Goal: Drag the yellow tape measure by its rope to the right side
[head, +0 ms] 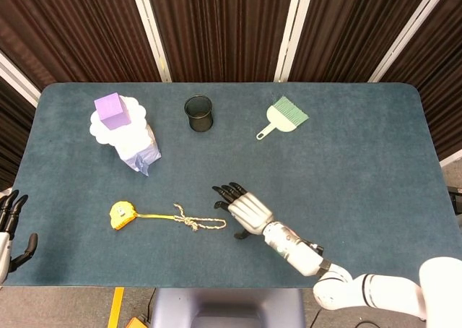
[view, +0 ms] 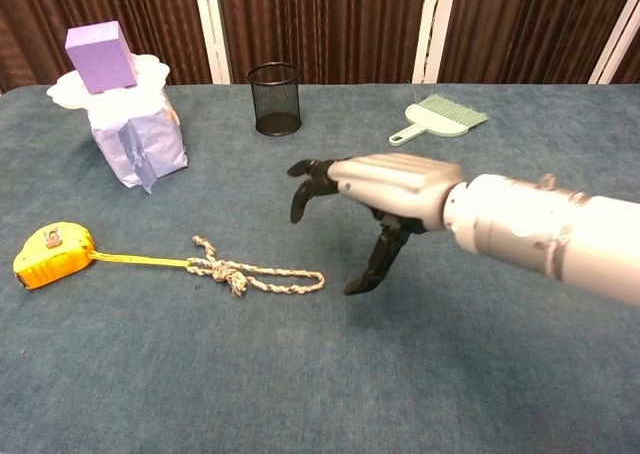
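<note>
The yellow tape measure (head: pixel 123 215) (view: pixel 53 253) lies at the table's front left. A short yellow tape runs from it to a knotted beige rope (head: pixel 198 222) (view: pixel 258 275) that ends in a loop. My right hand (head: pixel 242 209) (view: pixel 375 199) hovers open just right of the rope's loop end, fingers spread and pointing left, thumb hanging down toward the table. It holds nothing. My left hand (head: pixel 10 227) sits open at the table's front left edge, seen only in the head view.
A purple block (head: pixel 111 109) sits on a white plate atop a pale bag (head: pixel 138 152) at the back left. A black mesh cup (head: pixel 198 113) and a green hand brush (head: pixel 283 116) stand further back on the blue table (head: pixel 361 162).
</note>
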Controlling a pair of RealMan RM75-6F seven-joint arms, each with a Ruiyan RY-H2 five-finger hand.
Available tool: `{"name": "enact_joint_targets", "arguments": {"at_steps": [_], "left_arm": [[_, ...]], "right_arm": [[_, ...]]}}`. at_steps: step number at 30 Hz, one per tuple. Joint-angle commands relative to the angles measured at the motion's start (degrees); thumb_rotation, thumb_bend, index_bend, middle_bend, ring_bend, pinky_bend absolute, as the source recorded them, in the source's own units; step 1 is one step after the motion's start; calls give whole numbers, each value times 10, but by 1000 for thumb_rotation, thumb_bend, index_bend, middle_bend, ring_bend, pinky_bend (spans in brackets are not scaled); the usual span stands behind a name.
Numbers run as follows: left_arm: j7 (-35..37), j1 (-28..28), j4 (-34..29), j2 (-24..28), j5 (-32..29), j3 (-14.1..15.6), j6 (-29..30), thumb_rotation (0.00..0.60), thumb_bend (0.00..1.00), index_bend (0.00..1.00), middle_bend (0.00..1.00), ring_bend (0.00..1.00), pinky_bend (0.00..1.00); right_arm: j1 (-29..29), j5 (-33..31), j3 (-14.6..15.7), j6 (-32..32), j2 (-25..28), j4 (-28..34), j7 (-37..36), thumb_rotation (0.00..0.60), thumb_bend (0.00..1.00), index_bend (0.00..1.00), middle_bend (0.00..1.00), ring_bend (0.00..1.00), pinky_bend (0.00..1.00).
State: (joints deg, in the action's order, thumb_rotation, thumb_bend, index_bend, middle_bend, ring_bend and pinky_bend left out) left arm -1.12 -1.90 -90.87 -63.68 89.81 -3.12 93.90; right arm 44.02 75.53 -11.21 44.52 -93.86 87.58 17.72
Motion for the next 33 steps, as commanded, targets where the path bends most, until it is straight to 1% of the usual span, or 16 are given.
{"name": "enact_joint_targets", "arguments": {"at_steps": [1, 7, 14, 22, 33], "left_arm": [[3, 2, 0, 1, -1, 0, 2, 600, 466, 41, 0, 0, 72], [11, 4, 0, 5, -2, -1, 5, 600, 465, 42, 0, 0, 72], [14, 6, 0, 6, -1, -2, 7, 600, 465, 41, 0, 0, 72], [17, 8, 1, 7, -2, -2, 8, 600, 466, 42, 0, 0, 72], [23, 9, -1, 10, -3, -5, 9, 600, 466, 41, 0, 0, 72]], "right_arm": [[13, -11, 5, -9, -18, -17, 4, 600, 242, 383, 37, 18, 0], [25, -19, 14, -9, -37, -39, 8, 600, 261, 422, 38, 18, 0], [33, -30, 26, -9, -48, -56, 25, 600, 338, 462, 38, 18, 0], [42, -47, 31, -10, -59, -71, 37, 600, 422, 488, 38, 20, 0], [48, -57, 40, -9, -63, -79, 39, 600, 448, 519, 38, 22, 0]]}}
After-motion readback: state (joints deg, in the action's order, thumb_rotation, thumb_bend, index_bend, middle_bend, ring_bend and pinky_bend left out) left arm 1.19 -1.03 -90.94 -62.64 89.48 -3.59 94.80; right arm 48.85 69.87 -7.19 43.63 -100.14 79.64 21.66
